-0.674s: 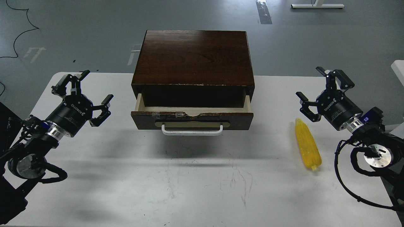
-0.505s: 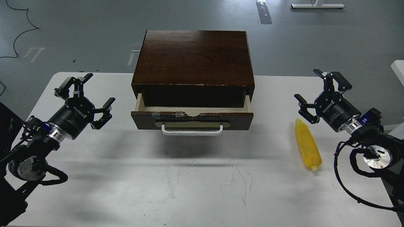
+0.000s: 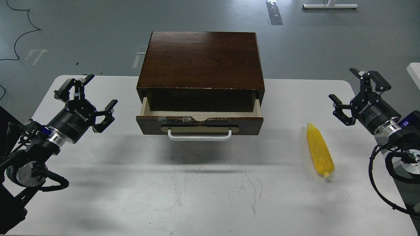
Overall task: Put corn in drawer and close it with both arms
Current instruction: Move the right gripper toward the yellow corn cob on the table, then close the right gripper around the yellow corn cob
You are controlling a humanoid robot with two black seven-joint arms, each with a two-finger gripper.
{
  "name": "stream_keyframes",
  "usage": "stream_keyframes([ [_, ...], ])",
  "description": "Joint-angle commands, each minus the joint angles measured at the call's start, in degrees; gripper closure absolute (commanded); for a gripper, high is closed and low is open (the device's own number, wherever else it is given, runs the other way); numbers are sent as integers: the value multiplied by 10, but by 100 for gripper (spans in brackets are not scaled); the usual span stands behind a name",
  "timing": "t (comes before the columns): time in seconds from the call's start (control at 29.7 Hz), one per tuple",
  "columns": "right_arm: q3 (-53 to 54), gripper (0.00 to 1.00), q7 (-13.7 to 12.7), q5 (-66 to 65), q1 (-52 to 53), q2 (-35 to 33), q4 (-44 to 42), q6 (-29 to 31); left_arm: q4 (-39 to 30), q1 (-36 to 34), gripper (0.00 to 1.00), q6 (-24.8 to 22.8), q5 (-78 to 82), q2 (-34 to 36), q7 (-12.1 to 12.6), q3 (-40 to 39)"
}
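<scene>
The yellow corn (image 3: 319, 150) lies on the white table (image 3: 210, 183) at the right, tapered end pointing away from me. The dark brown drawer (image 3: 199, 124) with its white bar handle (image 3: 199, 135) is pulled partly out of the wooden cabinet (image 3: 200, 59); its inside looks empty. My right gripper (image 3: 356, 88) is open and empty, above the table to the right of the corn and apart from it. My left gripper (image 3: 90, 95) is open and empty at the table's left, well left of the drawer.
The cabinet stands at the table's back middle. The table's right edge runs under my right arm. A white object (image 3: 414, 73) shows at the far right edge. Grey floor with a black cable (image 3: 19, 36) lies beyond the table.
</scene>
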Motion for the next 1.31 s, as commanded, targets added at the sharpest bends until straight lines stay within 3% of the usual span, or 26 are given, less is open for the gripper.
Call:
stream_keyframes([
  [0.0, -8, 0, 0, -2, 3, -5, 1, 0, -1, -1, 0, 0, -1, 2, 1, -1],
  [0.13, -8, 0, 0, -69, 22, -48, 23, 0, -3, -1, 0, 0, 0, 2, 1, -1],
  [0.3, -8, 0, 0, -282, 64, -99, 54, 0, -5, -1, 0, 0, 0, 2, 1, -2],
  [0.47, -8, 0, 0, -497, 88, -169, 141, 0, -5, -2, 0, 0, 0, 2, 1, -3],
  [0.64, -15, 0, 0, -717, 82, -174, 170, -2, -7, -2, 0, 0, 0, 2, 1, -3],
  [0.74, -52, 0, 0, -789, 84, -174, 168, -39, -8, -2, 0, 0, 0, 2, 1, -3],
  [1.28, -133, 2, 0, -812, 79, -140, 135, -90, -8, -2, 0, 0, 0, 9, 1, -5],
])
